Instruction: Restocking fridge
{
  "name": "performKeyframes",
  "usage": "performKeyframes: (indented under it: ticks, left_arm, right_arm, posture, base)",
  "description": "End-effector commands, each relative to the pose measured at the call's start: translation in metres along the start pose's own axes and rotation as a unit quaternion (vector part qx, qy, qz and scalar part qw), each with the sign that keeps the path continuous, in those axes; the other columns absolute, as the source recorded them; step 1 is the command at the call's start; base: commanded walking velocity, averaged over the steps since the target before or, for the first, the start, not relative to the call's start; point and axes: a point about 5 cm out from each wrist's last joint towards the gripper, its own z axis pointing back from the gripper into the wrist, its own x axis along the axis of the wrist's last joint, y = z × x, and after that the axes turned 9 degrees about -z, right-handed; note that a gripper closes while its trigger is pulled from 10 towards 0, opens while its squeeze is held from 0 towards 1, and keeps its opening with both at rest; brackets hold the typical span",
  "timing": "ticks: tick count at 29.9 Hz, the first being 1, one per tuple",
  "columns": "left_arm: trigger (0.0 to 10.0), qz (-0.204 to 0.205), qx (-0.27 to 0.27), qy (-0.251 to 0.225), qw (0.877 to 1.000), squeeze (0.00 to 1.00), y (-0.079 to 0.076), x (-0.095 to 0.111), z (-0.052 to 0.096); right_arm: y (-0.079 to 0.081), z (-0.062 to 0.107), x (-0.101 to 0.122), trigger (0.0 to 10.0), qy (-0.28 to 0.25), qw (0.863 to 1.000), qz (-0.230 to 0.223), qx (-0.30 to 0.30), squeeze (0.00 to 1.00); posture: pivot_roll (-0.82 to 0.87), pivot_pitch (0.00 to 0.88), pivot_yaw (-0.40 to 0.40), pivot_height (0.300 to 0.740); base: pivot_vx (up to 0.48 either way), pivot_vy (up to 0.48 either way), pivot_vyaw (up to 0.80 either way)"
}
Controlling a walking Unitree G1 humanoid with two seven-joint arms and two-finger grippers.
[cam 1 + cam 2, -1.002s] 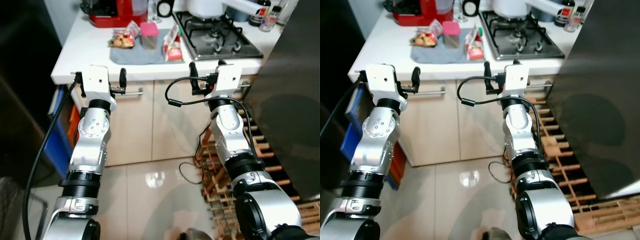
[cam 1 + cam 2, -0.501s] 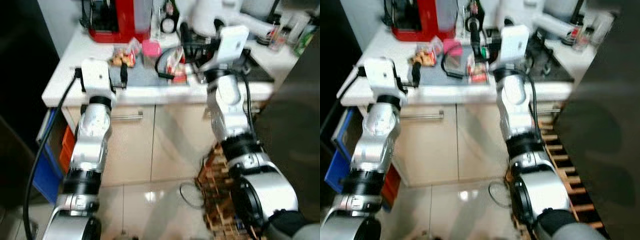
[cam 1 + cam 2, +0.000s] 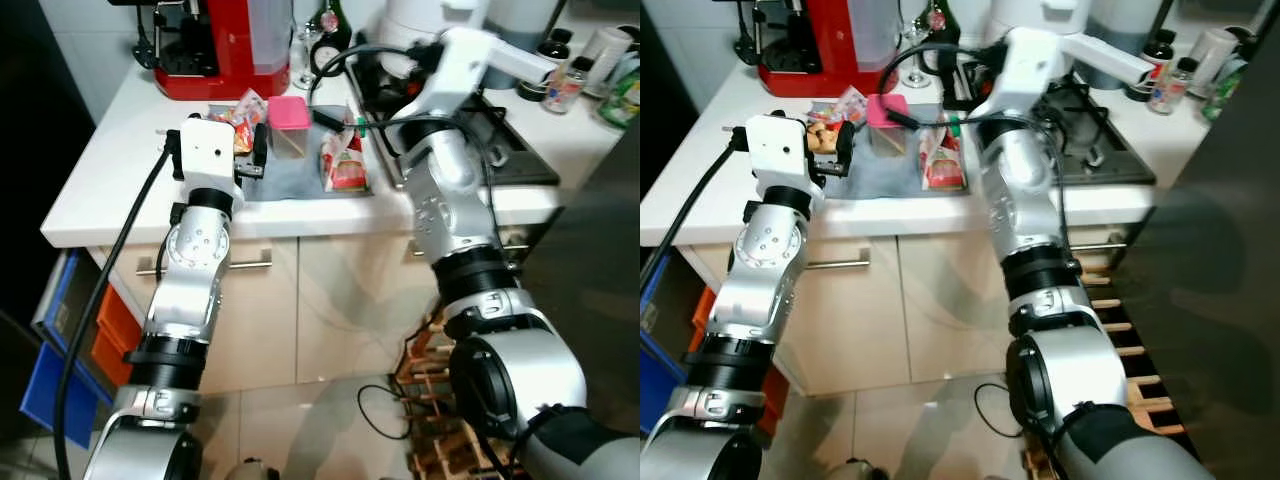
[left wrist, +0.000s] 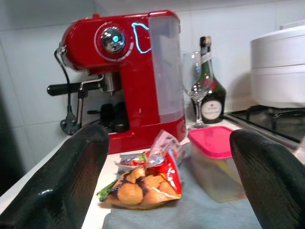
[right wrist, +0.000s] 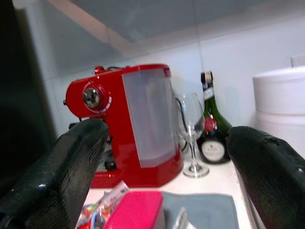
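Both grippers' fingers (image 4: 71,176) stand spread and empty over the counter that holds the pink-lidded container (image 3: 289,125): rigid, light, best grasped across its sides.

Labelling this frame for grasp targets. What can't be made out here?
- Contents of the pink-lidded container: cloudy walls, left wrist view.
- Carton label: too small, eye views.
- Right gripper fingertips: blurred and small by the hob, left eye view.
- White pot: cut off by the frame edge, left wrist view.
- Snack bag text: crumpled, unreadable.
- Bottles by the hob: too small.
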Motion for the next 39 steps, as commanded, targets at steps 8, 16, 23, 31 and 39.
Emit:
performKeyframes:
  ticks: [8, 16, 23, 31, 39]
  left_arm:
    - [10.0, 0.004, -0.023, -0.014, 1.000, 0.00, -0.007, 0.005, 0.000]
    - [10.0, 0.006, -0.028, -0.015, 0.999, 0.00, -0.008, 0.005, 0.003]
    - [10.0, 0.009, -0.026, -0.012, 1.000, 0.00, -0.009, 0.004, 0.007]
    - [10.0, 0.009, -0.019, -0.006, 1.000, 0.00, -0.007, 0.002, 0.014]
    - [10.0, 0.009, -0.011, 0.003, 1.000, 0.00, -0.004, 0.000, 0.018]
  right_arm:
    - [0.001, -0.003, 0.003, 10.0, 0.022, 1.000, -0.008, -0.018, 0.00]
    - [-0.006, -0.005, -0.017, 10.0, 0.088, 0.995, -0.030, -0.046, 0.00]
    - [-0.017, -0.006, -0.028, 10.0, 0.130, 0.989, 0.026, -0.068, 0.00]
    - [-0.018, -0.008, -0.032, 10.0, 0.152, 0.984, 0.037, -0.084, 0.00]
    - [-0.022, -0.008, -0.035, 10.0, 0.166, 0.980, 0.028, -0.110, 0.00]
  posture:
    - [-0.03, 0.000, -0.017, 0.740]
    - [-0.02, 0.000, -0.028, 0.740]
    - [-0.01, 0.000, -0.049, 0.740]
    - [0.01, 0.000, -0.071, 0.740]
    - [0.01, 0.000, -0.090, 0.740]
  base:
    - [0.000, 0.000, 0.00]
    - [0.000, 0.000, 0.00]
    - [0.000, 0.000, 0.00]
    - [0.000, 0.000, 0.00]
    - [0.000, 0.000, 0.00]
